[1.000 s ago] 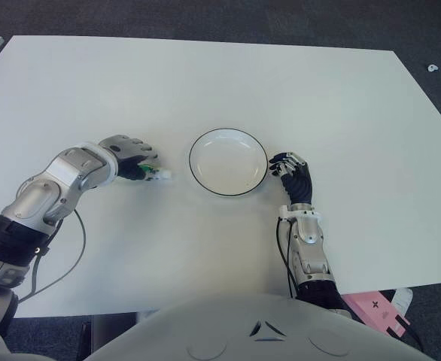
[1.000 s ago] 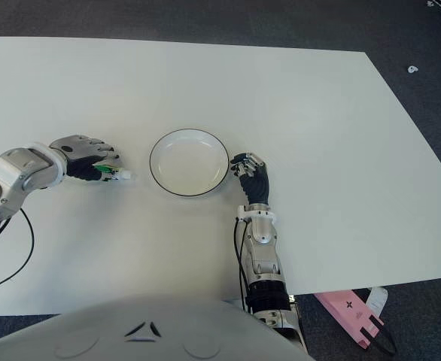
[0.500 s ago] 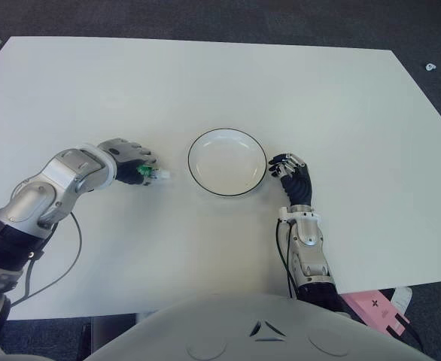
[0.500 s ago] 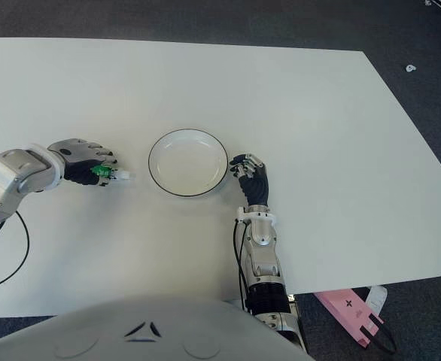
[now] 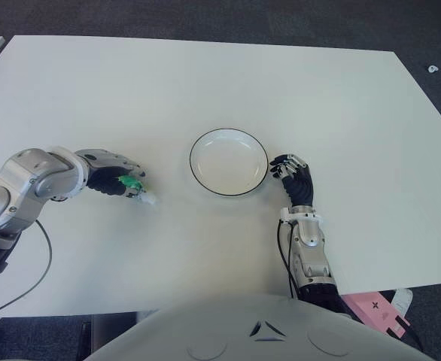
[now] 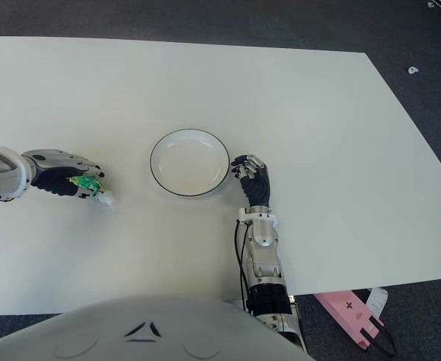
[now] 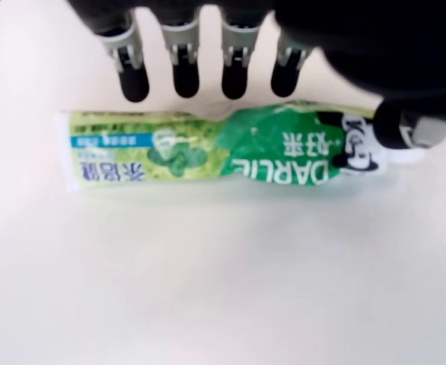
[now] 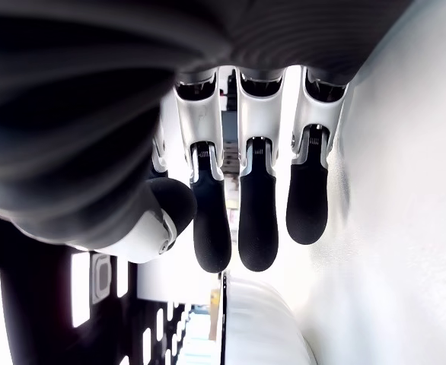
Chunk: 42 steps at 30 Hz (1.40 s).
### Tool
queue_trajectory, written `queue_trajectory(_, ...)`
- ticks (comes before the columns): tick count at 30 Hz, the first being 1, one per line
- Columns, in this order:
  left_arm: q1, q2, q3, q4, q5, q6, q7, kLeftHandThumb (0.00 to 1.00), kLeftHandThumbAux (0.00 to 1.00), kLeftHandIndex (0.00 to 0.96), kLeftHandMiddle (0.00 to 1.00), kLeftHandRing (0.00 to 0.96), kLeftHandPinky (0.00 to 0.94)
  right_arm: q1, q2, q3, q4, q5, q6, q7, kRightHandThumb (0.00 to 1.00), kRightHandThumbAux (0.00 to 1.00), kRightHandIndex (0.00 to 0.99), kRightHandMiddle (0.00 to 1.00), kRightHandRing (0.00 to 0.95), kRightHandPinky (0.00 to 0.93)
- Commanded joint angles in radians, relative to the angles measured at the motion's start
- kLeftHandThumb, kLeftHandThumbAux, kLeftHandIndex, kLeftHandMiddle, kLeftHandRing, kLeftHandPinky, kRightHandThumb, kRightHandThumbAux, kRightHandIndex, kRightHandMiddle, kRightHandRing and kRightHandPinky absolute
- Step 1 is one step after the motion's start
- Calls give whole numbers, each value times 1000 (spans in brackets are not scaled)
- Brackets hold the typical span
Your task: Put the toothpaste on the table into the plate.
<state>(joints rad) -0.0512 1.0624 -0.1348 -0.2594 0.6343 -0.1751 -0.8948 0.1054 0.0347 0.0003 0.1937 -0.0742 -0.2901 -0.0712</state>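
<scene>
While lying flat on the bare white table (image 5: 205, 83), toward its left edge and well apart from the plate, shows a green and white toothpaste tube (image 7: 215, 150) with a white cap end pointing toward the plate side. Seen over the tube in the left wrist view: the left hand (image 5: 114, 173), silver with black fingers, four fingertips (image 7: 185, 76) hanging just above one long side of the tube and the thumb tip at the cap end; cannot tell for sure whether any fingertip really presses the tube, but no closed grasp around it, fingers only loosely bent. Near the middle of the table, a little toward the near edge, stands a round white plate with thin black rim (image 5: 193, 150), with nothing inside. Just beside the plate on its right side shows the right hand (image 5: 294, 179), black fingers half curled and relaxed, holding nothing, fingertips close to the rim but seemingly not touching it. Beyond the near right corner of the table, on the dark floor, lies a pink flat object (image 5: 377, 310).
</scene>
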Motion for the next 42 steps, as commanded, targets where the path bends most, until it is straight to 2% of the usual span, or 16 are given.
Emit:
queue_trajectory(1,56,27,19,-27,-27,-40,7,466,160,0,0,0,5,44,-1,3,36,9,47,9,707,730,430,504,513,517)
queue_trajectory(6,88,36,17,-46,-22,-81,13,445,158,0,0,0,4,45,-1,1,37,8,46,9,707,730,430,504,516,523)
queue_trajectory(16,133,26,-24,-64,41,-106,10,423,163,0,0,0,0,51,4,2,28,4,44,4,708,730,430,501,518,521)
queue_trajectory(24,143,6,-57,-82,135,-59,-4,421,159,0,0,0,0,57,5,1,14,9,59,7,709,730,430,500,512,513)
queue_trajectory(34,159,-58,-95,-82,292,20,39,420,165,0,0,0,0,56,-1,-3,21,6,37,6,707,730,430,500,517,525)
queue_trajectory(42,169,-79,-105,-72,353,44,66,421,170,0,0,0,0,63,-2,-1,1,1,64,3,708,731,429,492,511,510)
